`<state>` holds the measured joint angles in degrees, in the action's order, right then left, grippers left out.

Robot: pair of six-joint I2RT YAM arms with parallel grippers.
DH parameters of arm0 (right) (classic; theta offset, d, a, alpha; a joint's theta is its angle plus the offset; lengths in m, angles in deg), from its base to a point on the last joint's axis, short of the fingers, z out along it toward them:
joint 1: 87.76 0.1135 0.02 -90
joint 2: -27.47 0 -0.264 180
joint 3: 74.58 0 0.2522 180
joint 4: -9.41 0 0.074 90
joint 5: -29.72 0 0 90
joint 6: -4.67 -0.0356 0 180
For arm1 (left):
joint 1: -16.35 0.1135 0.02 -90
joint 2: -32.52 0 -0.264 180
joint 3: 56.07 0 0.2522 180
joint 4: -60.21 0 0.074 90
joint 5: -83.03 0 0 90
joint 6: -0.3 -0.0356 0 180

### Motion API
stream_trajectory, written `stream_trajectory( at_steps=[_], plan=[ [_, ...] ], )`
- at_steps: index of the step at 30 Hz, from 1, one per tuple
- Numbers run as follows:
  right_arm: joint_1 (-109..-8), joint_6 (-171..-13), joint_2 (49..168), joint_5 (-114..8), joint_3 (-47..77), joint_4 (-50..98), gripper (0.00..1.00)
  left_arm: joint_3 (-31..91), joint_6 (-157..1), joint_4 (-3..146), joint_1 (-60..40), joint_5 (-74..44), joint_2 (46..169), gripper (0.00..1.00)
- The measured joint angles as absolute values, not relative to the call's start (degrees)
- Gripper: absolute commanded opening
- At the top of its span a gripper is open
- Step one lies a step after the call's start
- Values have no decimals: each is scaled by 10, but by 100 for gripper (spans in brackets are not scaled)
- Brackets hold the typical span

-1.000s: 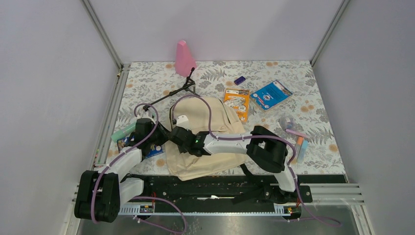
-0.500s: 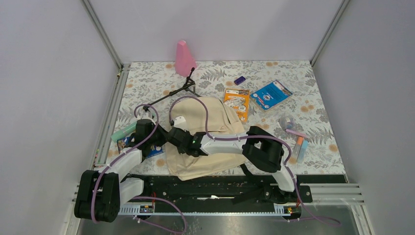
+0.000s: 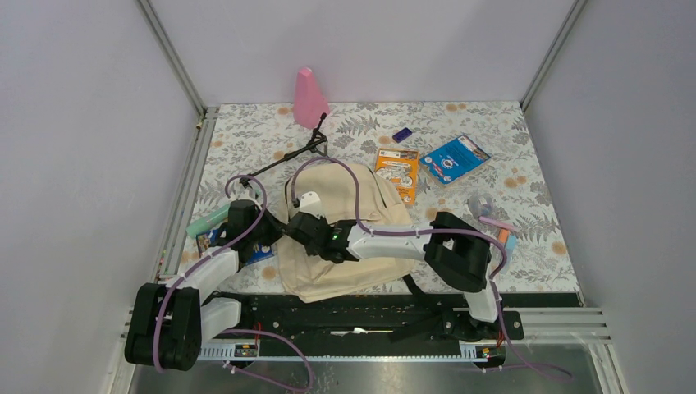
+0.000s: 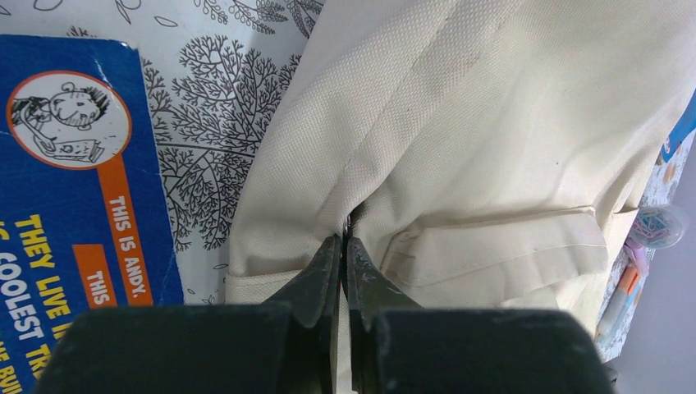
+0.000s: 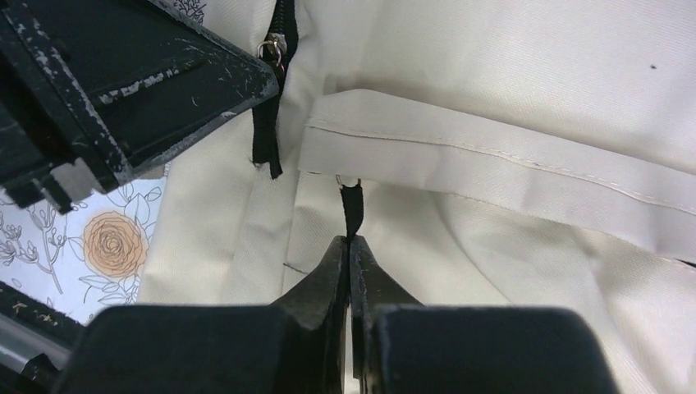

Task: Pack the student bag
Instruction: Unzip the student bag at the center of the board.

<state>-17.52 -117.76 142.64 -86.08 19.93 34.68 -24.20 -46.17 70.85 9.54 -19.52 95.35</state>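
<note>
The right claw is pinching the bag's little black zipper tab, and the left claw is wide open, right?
Not quite. The left gripper is shut, pinching another black zipper tab of the student bag, as the left wrist view shows. The right gripper does pinch the black zipper tab.

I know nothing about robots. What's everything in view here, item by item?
student bag: one, cream, middle of table
pink cone: one, pink, far edge
orange booklet: one, orange, by bag's far right corner
blue booklet: one, blue, right of orange booklet
small purple item: one, purple, behind the booklets
blue book: one, blue, left of bag
green item: one, mint green, near left edge
markers: count unclear, orange and light blue, right side
left gripper: one, black, shut on another zipper pull
right gripper: one, black, shut on zipper pull
</note>
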Motion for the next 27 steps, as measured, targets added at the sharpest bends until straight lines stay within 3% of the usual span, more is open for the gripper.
stream_trajectory(
  at_steps=[27],
  plan=[
    [-204, -1158, 1340, -845, 151, 377, 0, -242, -462, 719, 119, -204, 953, 0]
  ],
)
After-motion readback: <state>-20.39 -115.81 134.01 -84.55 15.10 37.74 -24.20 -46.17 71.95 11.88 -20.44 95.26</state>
